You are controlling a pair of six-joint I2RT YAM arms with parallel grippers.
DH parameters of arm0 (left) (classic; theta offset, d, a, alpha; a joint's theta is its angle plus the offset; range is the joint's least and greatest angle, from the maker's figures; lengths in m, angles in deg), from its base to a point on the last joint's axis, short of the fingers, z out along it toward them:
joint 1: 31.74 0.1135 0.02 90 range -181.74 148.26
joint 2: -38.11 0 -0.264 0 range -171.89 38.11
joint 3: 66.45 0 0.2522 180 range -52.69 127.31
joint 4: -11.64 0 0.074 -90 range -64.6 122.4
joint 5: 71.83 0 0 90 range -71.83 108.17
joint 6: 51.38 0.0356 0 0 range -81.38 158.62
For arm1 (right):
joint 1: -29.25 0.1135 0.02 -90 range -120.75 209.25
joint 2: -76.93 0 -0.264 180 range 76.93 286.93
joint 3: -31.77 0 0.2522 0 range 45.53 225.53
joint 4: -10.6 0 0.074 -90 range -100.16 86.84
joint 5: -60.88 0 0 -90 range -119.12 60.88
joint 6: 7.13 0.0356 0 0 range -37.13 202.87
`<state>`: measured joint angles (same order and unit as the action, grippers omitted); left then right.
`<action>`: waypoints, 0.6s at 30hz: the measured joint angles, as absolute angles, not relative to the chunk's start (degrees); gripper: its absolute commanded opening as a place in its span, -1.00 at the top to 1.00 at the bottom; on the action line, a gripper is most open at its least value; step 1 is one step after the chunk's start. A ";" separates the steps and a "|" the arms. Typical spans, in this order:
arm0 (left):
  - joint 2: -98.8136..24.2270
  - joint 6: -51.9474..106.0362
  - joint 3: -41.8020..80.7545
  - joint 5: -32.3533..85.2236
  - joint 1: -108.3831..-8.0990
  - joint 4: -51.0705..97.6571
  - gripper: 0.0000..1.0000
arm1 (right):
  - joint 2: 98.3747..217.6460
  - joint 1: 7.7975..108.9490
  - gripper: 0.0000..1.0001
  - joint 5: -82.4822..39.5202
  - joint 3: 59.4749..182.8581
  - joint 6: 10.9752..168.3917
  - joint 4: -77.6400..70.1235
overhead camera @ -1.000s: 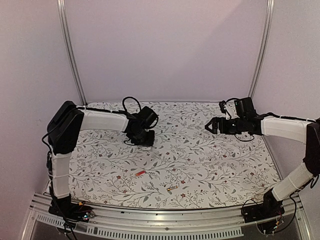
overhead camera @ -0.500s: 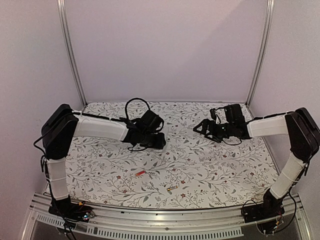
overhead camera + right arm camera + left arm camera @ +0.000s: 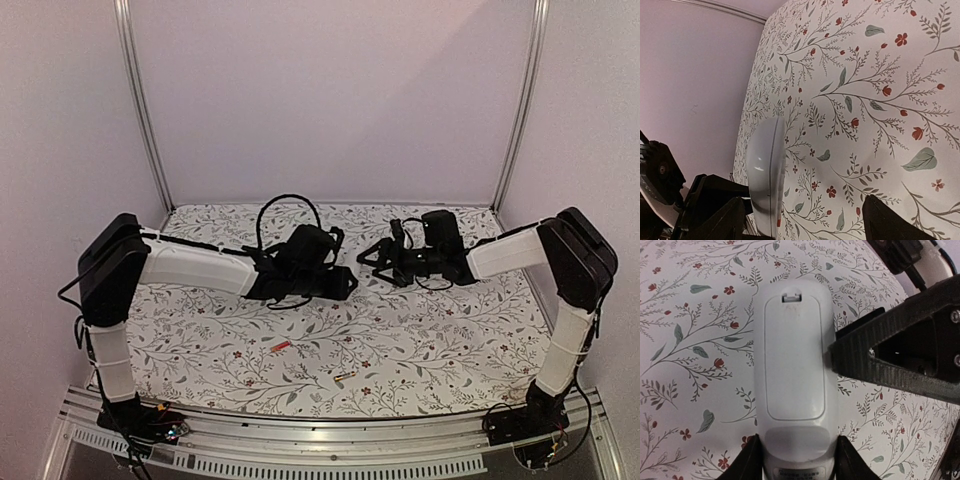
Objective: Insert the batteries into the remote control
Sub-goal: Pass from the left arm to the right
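Over the floral cloth (image 3: pixel 450 340) of the table, the two arms now meet at mid-table. A second ago the left arm (image 3: pixel 190 265) was bent down to the cloth just left of centre and the right arm (image 3: pixel 510 252) hung well out to the right.

The left claw (image 3: pixel 340 283) is clenched on the remote control (image 3: pixel 792 365), its fingers (image 3: pixel 747 462) pressed to either side of the near end. It holds the remote clear of the cloth, plain white back to the wrist camera and battery cover (image 3: pixel 791 357) shut.

The right claw (image 3: pixel 368 258) stands released, its jaws wide. In its wrist view the remote's far end sits edge-on between them. One finger (image 3: pixel 880 360) lies against the remote's left edge or just beside it; which cannot be told.

The red battery (image 3: pixel 281 346) and the dark battery (image 3: pixel 345 377) lie on the cloth where they lay a second ago, nearer the arm bases and well apart from both claws.

Small print (image 3: pixel 797 473) at the remote's near end is too blurred to read.
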<state>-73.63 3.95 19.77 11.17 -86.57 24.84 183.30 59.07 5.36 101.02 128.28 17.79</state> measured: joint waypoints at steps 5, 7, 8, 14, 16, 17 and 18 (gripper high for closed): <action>-73.61 4.43 19.77 11.34 -87.05 23.77 0.63 | 185.04 60.88 -0.27 6.69 102.70 130.00 20.10; -73.52 4.54 19.77 11.37 -87.09 23.27 0.63 | 185.72 61.52 -0.22 7.15 103.33 130.53 20.76; -73.39 4.54 19.75 11.39 -87.12 22.92 0.63 | 186.14 61.82 -0.19 7.39 103.53 130.83 21.42; -72.58 4.52 18.75 11.26 -87.14 21.36 0.62 | 187.95 62.76 0.07 8.40 103.70 133.04 25.15; -72.34 4.54 18.53 11.23 -87.18 21.26 0.62 | 188.52 63.27 0.21 8.81 103.75 134.03 26.77; -72.32 4.54 18.53 11.23 -87.18 21.15 0.61 | 188.76 63.51 0.29 8.96 103.79 134.42 27.34; -72.30 4.54 18.51 11.21 -87.18 21.04 0.59 | 188.96 63.77 0.38 9.09 103.84 134.83 27.97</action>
<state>-72.30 4.54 18.51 11.21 -87.18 21.04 188.96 63.77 9.09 103.84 134.83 27.97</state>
